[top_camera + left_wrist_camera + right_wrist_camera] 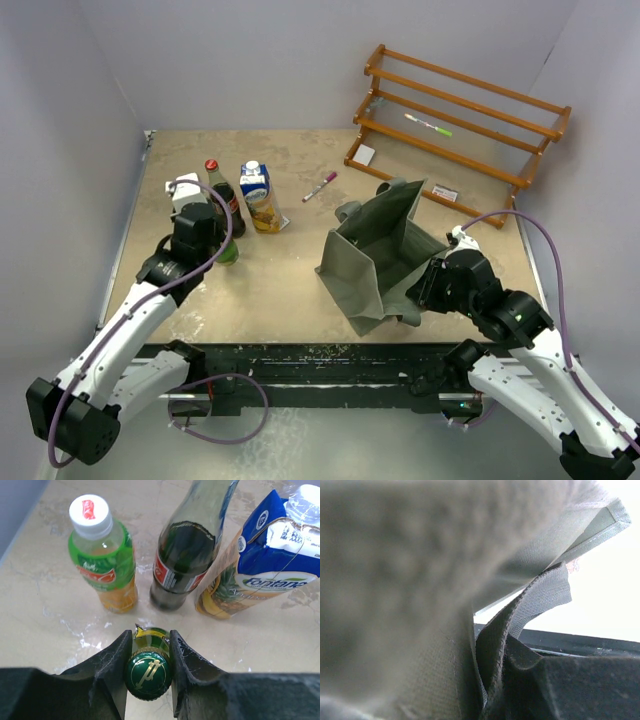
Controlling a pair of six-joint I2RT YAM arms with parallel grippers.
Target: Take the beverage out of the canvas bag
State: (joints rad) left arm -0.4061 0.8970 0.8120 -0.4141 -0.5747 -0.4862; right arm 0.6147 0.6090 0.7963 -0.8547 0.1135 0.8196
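Observation:
The canvas bag (375,255) stands open at the table's middle right, grey-green and creased. It fills the right wrist view (395,580). My right gripper (428,285) is at the bag's near right edge, shut on its fabric and strap (540,592); only one dark finger (560,690) shows. My left gripper (215,242) is left of the bag, outside it. It is shut on the neck of a green glass bottle (148,672) with a green and gold cap, held upright. A little of the bottle shows in the top view (229,254).
Beyond the left gripper stand a green-label bottle with a white cap (102,565), a dark cola bottle (182,555) and a blue pineapple juice carton (260,565). A pink marker (320,186) lies mid-table. A wooden rack (455,120) lies at the back right.

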